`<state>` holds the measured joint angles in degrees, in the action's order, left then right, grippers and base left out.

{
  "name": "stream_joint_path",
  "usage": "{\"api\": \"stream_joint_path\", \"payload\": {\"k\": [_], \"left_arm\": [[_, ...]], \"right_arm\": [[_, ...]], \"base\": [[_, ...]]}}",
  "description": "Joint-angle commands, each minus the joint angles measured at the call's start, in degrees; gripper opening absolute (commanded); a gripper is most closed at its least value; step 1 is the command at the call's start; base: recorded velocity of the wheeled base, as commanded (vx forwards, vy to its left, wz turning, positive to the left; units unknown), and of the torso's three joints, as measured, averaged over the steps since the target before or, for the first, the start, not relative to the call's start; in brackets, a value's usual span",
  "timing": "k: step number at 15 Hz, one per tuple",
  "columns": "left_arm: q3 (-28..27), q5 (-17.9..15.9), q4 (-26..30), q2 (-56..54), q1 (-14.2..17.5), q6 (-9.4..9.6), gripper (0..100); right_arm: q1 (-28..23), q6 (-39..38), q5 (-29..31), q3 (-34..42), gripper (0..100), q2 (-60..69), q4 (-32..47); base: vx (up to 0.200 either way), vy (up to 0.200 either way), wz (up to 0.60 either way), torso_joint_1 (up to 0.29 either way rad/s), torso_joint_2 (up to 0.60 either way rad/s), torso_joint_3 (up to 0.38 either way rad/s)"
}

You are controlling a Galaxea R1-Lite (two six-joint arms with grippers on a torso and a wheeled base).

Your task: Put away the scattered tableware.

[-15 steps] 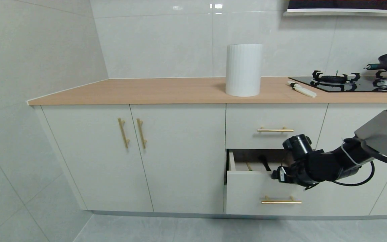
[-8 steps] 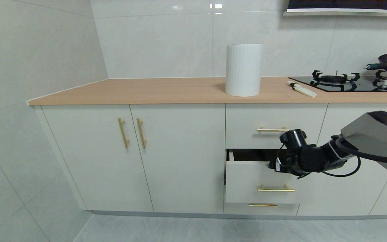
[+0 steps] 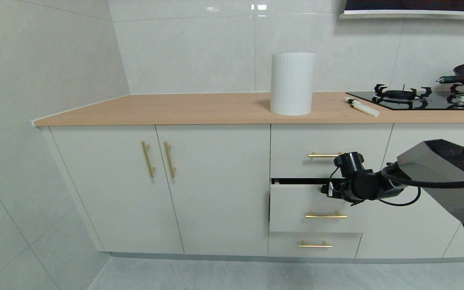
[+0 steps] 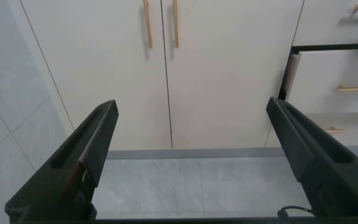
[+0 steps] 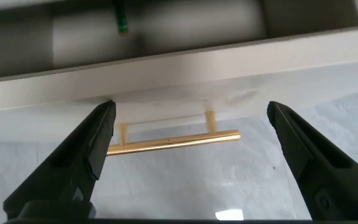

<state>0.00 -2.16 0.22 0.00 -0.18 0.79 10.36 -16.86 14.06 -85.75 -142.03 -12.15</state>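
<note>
below the counter (image 3: 199,108), the middle drawer (image 3: 296,199) has slid from well open to a thin dark gap. the right gripper (image 3: 325,189) sits at its front, fingers spread wide, the brass handle (image 5: 169,142) seen between them. i judge this is closing up after stowing. the left gripper (image 4: 191,109) hangs wide open, facing the cupboard doors (image 4: 229,62). the white ribbed canister (image 3: 292,83) hides its contents. a pale utensil (image 3: 361,107) lies on the counter just beside the hob (image 3: 417,100), not yet put away. inside the drawer is a small green bit (image 5: 121,17), too unclear to name.
</note>
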Motion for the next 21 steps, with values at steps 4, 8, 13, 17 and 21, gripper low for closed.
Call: {"api": "stream_joint_path", "payload": {"k": [4, 8, 13, 17, 21], "left_arm": [[0.00, -0.04, -0.04, 0.00, 0.01, 0.00, 100], [0.00, -0.04, 0.04, 0.00, 0.01, 0.00, 100], [0.00, 0.05, 0.04, 0.00, 0.01, 0.00, 100], [0.00, -0.04, 0.04, 0.00, 0.01, 0.00, 100], [0.00, 0.05, 0.04, 0.00, 0.01, 0.00, 100]], "right_arm": [[-1.13, -2.56, 0.09, -5.92, 100, -4.83, -0.06], [-1.40, -4.94, 0.18, -9.61, 100, -7.21, 0.11], [-1.66, -7.57, 0.18, -11.99, 100, -7.73, 0.46], [-1.66, -8.19, 0.18, -11.90, 100, -7.47, 0.46], [-1.57, -8.01, -0.34, -2.32, 100, 1.85, 0.99]], "base": [[0.000, 0.000, 0.00, 0.000, 0.00, 0.000], [0.000, 0.000, 0.00, 0.000, 0.00, 0.000], [0.000, 0.000, 0.00, 0.000, 0.00, 0.000], [0.000, 0.000, 0.00, 0.000, 0.00, 0.000], [0.000, 0.000, 0.00, 0.000, 0.00, 0.000]]}}
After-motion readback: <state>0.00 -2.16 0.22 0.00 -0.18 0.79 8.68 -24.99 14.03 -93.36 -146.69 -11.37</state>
